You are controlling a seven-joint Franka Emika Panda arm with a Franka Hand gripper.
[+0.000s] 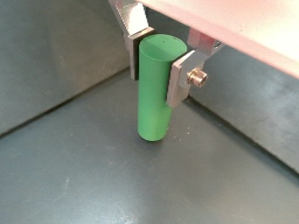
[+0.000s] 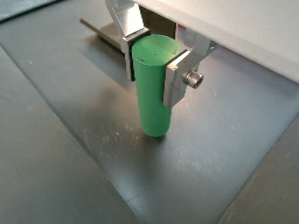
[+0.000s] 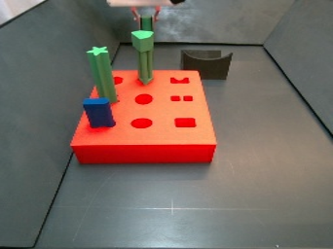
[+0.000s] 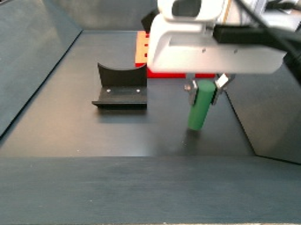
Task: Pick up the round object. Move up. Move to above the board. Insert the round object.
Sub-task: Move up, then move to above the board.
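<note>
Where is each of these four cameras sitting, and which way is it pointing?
Wrist view: on the arm's wrist, looking down the gripper, jaws shut on the round object; silver fingers show.
Wrist view: likewise, gripper from a different angle.
Side view: before the board, facing the gripper behind it.
Side view: opposite end, gripper housing near, board behind.
Both side views share the dark grey curved block.

The plain green cylindrical peg point(image 2: 156, 92) sits between the gripper's point(image 2: 156, 54) silver plates. The thick bright red rectangular board point(image 3: 146, 141) contrasts with the dark grey curved block point(image 4: 120, 85).

White-bodied pincer point(image 1: 165, 59), silver plate fingers, dark pads
</note>
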